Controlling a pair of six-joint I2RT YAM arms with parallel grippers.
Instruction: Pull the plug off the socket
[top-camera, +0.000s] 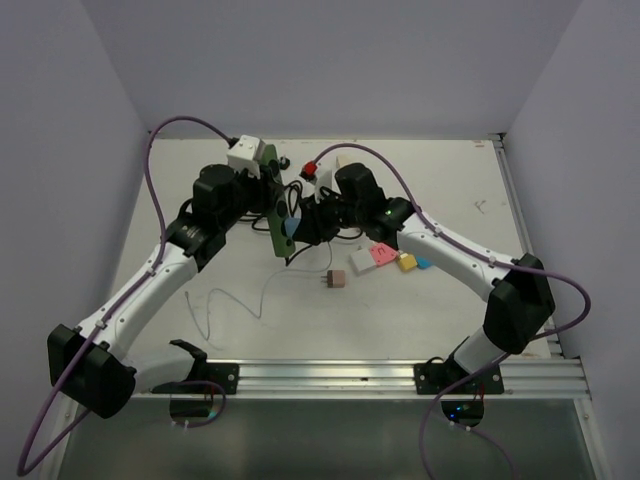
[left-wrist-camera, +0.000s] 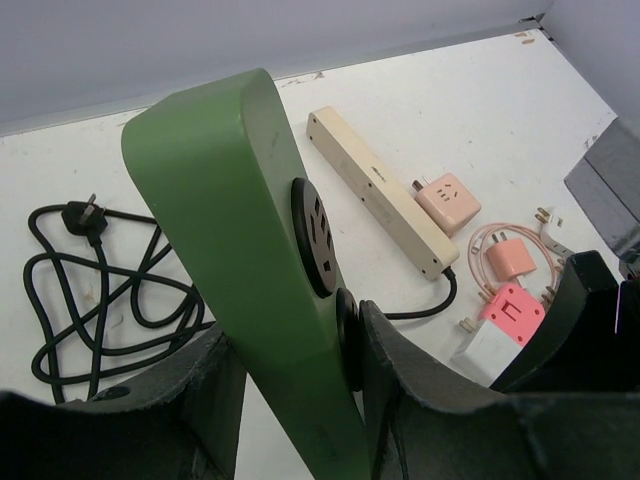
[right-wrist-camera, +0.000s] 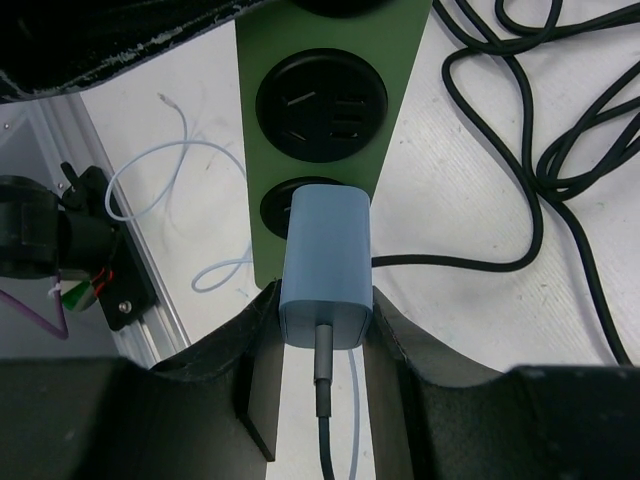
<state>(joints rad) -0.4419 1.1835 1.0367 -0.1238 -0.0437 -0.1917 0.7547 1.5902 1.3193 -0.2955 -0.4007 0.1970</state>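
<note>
1. Left gripper (left-wrist-camera: 300, 340): jaws closed part way onto the socket (left-wrist-camera: 250, 250), one finger on its back and one on the outlet face. The grip is firm.
2. The socket is mid-table, slightly left of centre, between the two wrists. It is turned on edge with the outlet face to the right. Can't tell if its lower edge touches the table (top-camera: 450, 200).
3. Right gripper (right-wrist-camera: 325, 300): jaws narrowed onto the plug (right-wrist-camera: 325, 265), with fingers (right-wrist-camera: 250, 350) pressed on both of its flat sides.
4. The plug is a pale blue block sitting over the end outlet of the socket, nearest the right wrist. Can't tell how deep the pins are. A grey lead (right-wrist-camera: 325, 400) leaves its back end.
5. The next outlet (right-wrist-camera: 322, 100) along the strip has nothing in it.
6. The black cord (left-wrist-camera: 100, 290) lies coiled on the table at the far side, with its own plug loose.
7. Right of the socket lie a beige power strip (left-wrist-camera: 380, 190), a pink adapter (left-wrist-camera: 448, 203), a pink charger (left-wrist-camera: 510, 258) and a pink-and-white cube (left-wrist-camera: 500, 320).
8. A white cable (top-camera: 230, 300) trails on the near left.
</note>
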